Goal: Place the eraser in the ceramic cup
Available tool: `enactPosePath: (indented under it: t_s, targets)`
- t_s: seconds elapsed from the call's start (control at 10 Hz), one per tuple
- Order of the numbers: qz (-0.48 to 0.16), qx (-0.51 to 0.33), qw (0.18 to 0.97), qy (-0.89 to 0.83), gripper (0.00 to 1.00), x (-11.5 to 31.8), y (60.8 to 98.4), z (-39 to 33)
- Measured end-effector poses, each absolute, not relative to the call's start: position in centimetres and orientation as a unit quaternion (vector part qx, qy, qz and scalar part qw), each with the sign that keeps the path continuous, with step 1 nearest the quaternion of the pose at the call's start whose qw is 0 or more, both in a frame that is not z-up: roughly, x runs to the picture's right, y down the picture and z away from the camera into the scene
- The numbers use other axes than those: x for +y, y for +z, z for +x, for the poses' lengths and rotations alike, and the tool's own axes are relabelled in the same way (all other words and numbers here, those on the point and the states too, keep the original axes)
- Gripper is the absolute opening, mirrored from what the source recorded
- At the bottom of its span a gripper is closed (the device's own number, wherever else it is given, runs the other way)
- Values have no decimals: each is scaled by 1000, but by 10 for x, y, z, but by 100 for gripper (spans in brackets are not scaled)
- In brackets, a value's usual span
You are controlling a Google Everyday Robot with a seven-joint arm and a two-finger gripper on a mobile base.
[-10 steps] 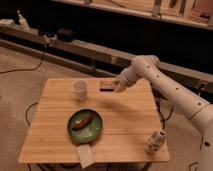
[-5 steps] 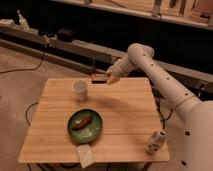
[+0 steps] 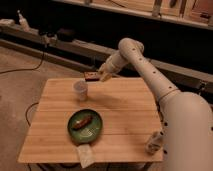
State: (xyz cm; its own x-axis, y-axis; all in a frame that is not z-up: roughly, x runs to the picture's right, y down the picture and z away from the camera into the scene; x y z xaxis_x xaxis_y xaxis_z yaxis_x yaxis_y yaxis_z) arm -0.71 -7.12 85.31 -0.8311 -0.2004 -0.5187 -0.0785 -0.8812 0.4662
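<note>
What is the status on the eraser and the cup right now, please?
Gripper above table's far edge, carrying eraser. Ceramic cup upright, nearer and to the left of it, not yet reached. Green plate well off the path.

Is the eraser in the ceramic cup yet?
No. The eraser is at the gripper, raised beyond the table's far edge; the cup stands apart.

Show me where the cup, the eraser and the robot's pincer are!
cup (image 3: 80, 89), camera view, on its white side wall.
eraser (image 3: 91, 76), camera view, on its dark top, held above the table's far edge.
pincer (image 3: 101, 76), camera view, at its tip beside the eraser.
</note>
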Motion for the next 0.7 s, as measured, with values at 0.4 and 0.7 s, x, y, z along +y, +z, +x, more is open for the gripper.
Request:
enactPosePath:
  t_s: [0.4, 0.7]
  targets:
    - [231, -223, -34, -947, 2, -68, 874, -39]
    - [214, -211, -63, -952, 2, -65, 869, -63]
